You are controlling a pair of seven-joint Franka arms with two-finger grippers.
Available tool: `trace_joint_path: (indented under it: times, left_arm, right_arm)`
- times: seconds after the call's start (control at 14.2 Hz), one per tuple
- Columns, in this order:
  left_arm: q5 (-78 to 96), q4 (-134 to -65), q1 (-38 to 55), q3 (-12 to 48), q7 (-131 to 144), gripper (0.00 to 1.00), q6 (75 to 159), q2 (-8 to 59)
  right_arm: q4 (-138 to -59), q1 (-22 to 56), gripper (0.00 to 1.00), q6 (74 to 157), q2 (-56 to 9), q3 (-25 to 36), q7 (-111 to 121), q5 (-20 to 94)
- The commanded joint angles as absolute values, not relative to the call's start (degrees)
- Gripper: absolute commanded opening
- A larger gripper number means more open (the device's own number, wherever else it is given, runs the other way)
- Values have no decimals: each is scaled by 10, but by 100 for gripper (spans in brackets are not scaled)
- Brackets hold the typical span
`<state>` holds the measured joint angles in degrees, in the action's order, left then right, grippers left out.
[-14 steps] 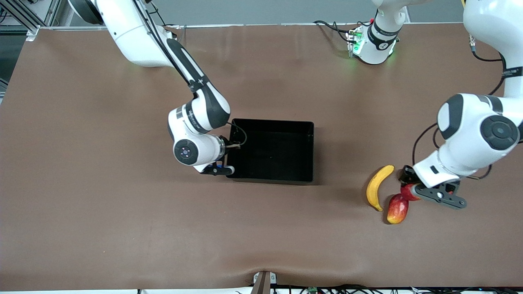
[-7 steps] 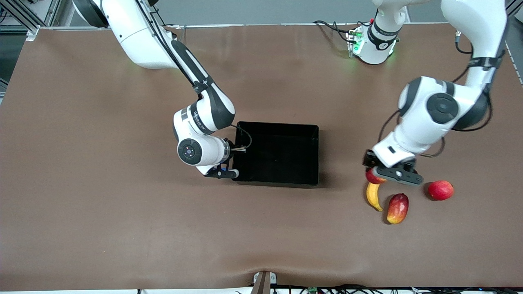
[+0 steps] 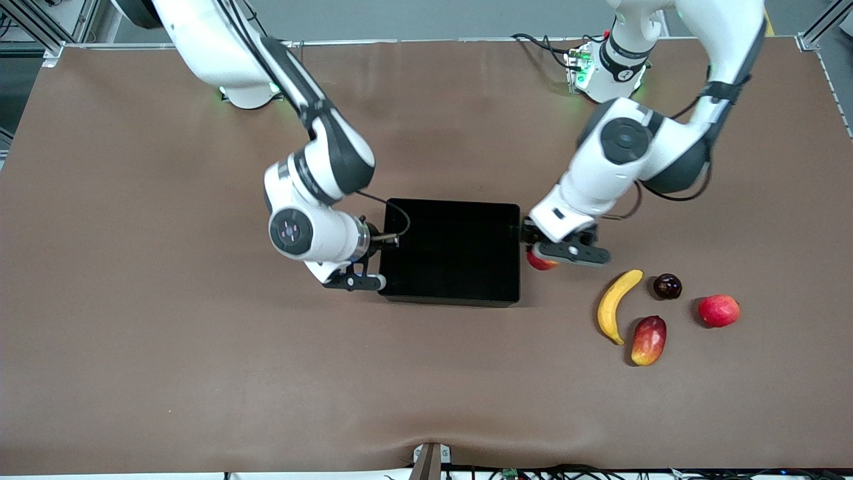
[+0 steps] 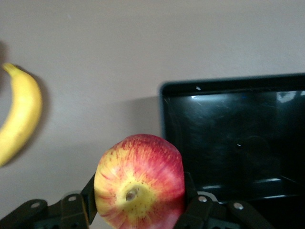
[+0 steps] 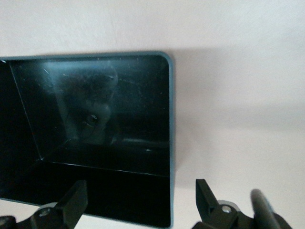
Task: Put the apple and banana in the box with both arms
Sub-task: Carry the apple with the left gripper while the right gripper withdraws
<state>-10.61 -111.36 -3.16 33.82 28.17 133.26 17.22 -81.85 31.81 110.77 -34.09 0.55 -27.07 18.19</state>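
Observation:
My left gripper [image 3: 564, 254] is shut on the apple [image 3: 540, 261], red with yellow streaks, over the table just outside the box's end wall at the left arm's end. The left wrist view shows the apple [image 4: 139, 183] between the fingers [image 4: 87, 202], with the box [image 4: 164, 119] beside it. The black box [image 3: 513, 208] has nothing in it. The banana [image 3: 614, 305] lies on the table toward the left arm's end. My right gripper [image 3: 355, 281] is open, astride the box's corner [image 5: 170, 143] at the right arm's end.
Beside the banana lie an oblong red-and-yellow fruit [image 3: 648, 340], a small dark round fruit [image 3: 667, 286] and a larger pinkish-red round fruit [image 3: 718, 310]. The brown table [image 3: 166, 347] spreads wide around the box.
The left arm carried the apple from the fruit cluster to beside the box. The right gripper opened off the box's wall. The box slid slightly toward the left arm's end.

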Motion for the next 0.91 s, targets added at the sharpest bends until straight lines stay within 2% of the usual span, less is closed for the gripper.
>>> trace_joint_path:
  times: [0.0, 0.14, 0.28, 0.42, 0.63, 0.84]
  left_arm:
    - [-134, -1118, 10, 337, 353, 0, 1343, 184]
    - [-174, -1111, 30, 337, 404, 0, 1347, 216]
    - [-205, -1112, 59, 337, 462, 0, 1376, 242]
    - [-260, -1112, 64, 337, 515, 0, 1390, 265]
    - [-311, -1111, 78, 338, 571, 0, 1399, 298]
    - [-340, -1111, 78, 338, 600, 0, 1404, 321]
  right_arm:
    - [-827, 331, 100, 1103, -306, 0, -308, 10]
    - [-817, 323, 100, 1094, -290, 3, -308, 37]
    - [-808, 316, 100, 1049, -266, 7, -303, 36]
    - [-773, 283, 100, 1038, -266, 5, -297, 40]
    - [-713, 247, 100, 970, -266, 6, -296, 42]
    - [-698, 218, 100, 960, -249, 3, -296, 48]
